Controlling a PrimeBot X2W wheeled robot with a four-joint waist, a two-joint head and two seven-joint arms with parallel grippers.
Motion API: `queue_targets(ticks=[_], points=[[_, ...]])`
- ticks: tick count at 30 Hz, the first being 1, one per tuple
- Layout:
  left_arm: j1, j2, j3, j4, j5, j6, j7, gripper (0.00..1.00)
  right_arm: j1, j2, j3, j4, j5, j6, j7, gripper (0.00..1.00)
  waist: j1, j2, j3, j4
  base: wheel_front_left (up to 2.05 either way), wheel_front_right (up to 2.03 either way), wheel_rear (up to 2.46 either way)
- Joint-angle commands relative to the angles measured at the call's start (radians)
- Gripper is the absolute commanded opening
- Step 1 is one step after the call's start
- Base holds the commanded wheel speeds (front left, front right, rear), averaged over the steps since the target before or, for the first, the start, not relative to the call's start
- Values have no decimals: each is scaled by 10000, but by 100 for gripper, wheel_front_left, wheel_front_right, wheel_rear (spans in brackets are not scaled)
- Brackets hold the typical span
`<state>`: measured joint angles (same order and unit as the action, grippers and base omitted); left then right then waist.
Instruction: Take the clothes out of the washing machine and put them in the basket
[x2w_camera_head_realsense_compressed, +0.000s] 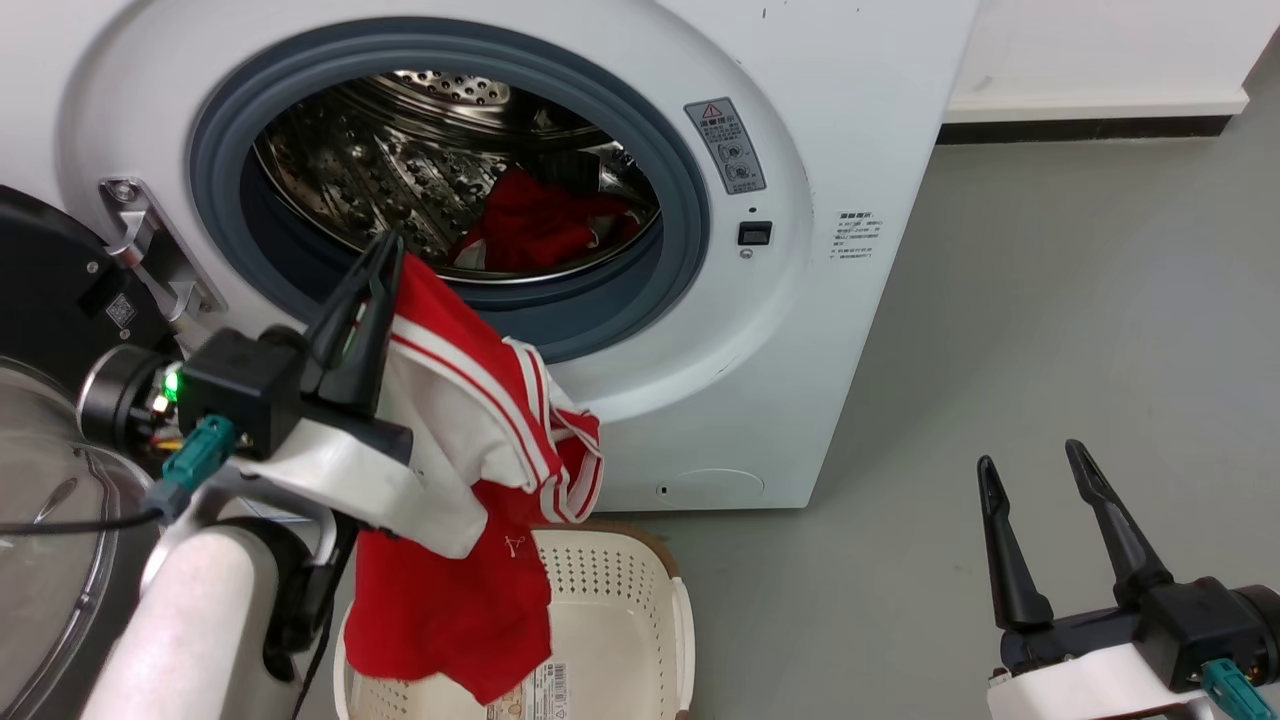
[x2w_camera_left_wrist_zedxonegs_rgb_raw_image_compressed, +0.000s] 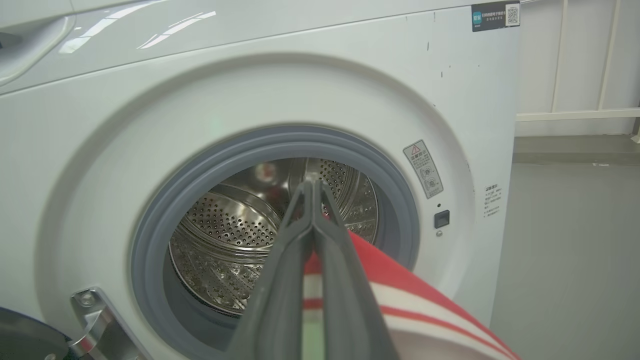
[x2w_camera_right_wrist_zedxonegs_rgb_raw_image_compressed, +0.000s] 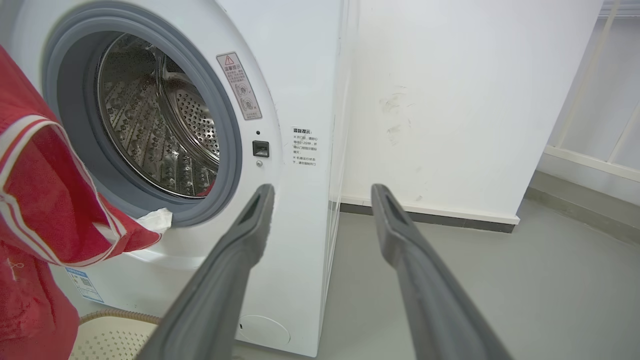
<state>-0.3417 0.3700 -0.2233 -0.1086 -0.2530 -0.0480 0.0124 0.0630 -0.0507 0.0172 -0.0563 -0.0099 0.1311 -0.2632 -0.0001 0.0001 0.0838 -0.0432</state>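
Note:
The white washing machine (x2w_camera_head_realsense_compressed: 850, 120) stands with its porthole open, and red clothes (x2w_camera_head_realsense_compressed: 540, 225) lie low in the steel drum (x2w_camera_head_realsense_compressed: 380, 150). My left gripper (x2w_camera_head_realsense_compressed: 385, 252) is shut on a red garment with white stripes (x2w_camera_head_realsense_compressed: 470, 500), held just outside the porthole. The garment hangs down over the cream basket (x2w_camera_head_realsense_compressed: 625, 585) on the floor in front of the machine, its lower end reaching inside. In the left wrist view the left gripper (x2w_camera_left_wrist_zedxonegs_rgb_raw_image_compressed: 312, 186) pinches the striped garment (x2w_camera_left_wrist_zedxonegs_rgb_raw_image_compressed: 405, 300). My right gripper (x2w_camera_head_realsense_compressed: 1030, 460) hovers open to the right of the machine with nothing between its fingers.
The machine's glass door (x2w_camera_head_realsense_compressed: 40, 560) is swung open at the far left beside my left arm. Grey floor (x2w_camera_head_realsense_compressed: 1050, 300) stretches right of the machine to a white wall (x2w_camera_right_wrist_zedxonegs_rgb_raw_image_compressed: 450, 100). In the right wrist view the right gripper (x2w_camera_right_wrist_zedxonegs_rgb_raw_image_compressed: 322, 192) points at the machine's right front corner.

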Motion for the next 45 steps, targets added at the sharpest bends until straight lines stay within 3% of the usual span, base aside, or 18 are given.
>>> queue_targets(ticks=[1,9,16,30,45], points=[[212,-1,-23,-109,-87,56,26,0,-20,9,6,-24,0,-7,-24,100,1,-1,66,4,0,0,0],[1120,-252,-447,95,-249,43,-64,0,-332,9,-15,-97,-120,-7,-24,100,1,-1,686,-27,0,0,0],[1346,-519,-982,1592,-354,-205,-489,0,-904,9,-71,-270,-151,-7,-23,100,1,-1,1870,-228,0,0,0],[-1008,-852,-1348,6554,-480,-618,-1676,0,-2511,12,-193,-713,171,-7,-23,100,1,-1,5154,-1161,0,0,0],[-3943,-1219,-2435,11912,-406,-798,-1486,0,-3421,12,-423,-1093,588,-7,-23,100,1,-1,7493,-1536,0,0,0]])
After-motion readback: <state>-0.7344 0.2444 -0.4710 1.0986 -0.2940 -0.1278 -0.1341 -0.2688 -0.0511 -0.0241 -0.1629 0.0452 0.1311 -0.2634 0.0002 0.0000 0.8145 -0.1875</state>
